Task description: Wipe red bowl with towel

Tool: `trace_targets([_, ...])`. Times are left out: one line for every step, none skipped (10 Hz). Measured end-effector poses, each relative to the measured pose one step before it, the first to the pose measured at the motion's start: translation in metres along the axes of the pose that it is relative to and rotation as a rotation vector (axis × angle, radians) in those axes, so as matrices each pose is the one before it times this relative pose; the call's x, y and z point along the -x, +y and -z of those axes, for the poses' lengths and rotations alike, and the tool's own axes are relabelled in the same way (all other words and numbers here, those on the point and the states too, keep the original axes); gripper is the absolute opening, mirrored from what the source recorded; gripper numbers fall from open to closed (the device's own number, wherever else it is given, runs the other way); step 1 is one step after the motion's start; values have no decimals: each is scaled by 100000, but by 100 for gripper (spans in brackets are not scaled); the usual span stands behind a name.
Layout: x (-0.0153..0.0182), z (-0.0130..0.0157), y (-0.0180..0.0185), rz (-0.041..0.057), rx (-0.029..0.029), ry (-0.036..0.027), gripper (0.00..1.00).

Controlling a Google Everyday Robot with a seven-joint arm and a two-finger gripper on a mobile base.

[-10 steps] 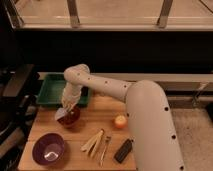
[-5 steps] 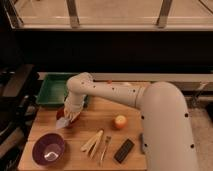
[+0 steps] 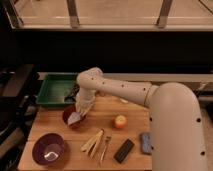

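The red bowl (image 3: 70, 118) sits on the wooden table (image 3: 55, 125), left of centre, in front of the green tray. My gripper (image 3: 80, 107) reaches down over the bowl's right side and holds a pale towel (image 3: 76, 117) that hangs into the bowl. The white arm (image 3: 125, 92) comes in from the right. The towel and wrist hide part of the bowl's inside.
A green tray (image 3: 52, 90) stands behind the bowl. A purple bowl (image 3: 49, 149) is at the front left. An orange fruit (image 3: 120, 121), wooden utensils (image 3: 94, 141), a fork (image 3: 104, 148), a black bar (image 3: 123, 150) and a blue object (image 3: 145, 142) lie to the right.
The gripper with the towel has shifted across the red bowl, and the arm's elbow has moved.
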State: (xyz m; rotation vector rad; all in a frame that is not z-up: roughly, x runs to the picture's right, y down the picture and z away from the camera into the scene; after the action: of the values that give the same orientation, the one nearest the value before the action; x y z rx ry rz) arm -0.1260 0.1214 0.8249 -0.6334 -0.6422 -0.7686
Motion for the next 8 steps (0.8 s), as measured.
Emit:
trace_targets([-363,250,-858,1566,-127,834,0])
trace_targets([254,-55,-1245,2484,25,169,0])
trace_targets([461,-229,-1070,1813,-245,-313,0])
trace_targets([863,-581,-1320,2364,34,-1127,0])
trace_targets([906,-550,-462,1386,371,-1447,0])
trace_targets([1032,-511,227,509,252,-1588,0])
trace_targets([923,-426,527,-52,-127,-1400,0])
trace_targets([660,-302,1103,-1439,127,-1135,0])
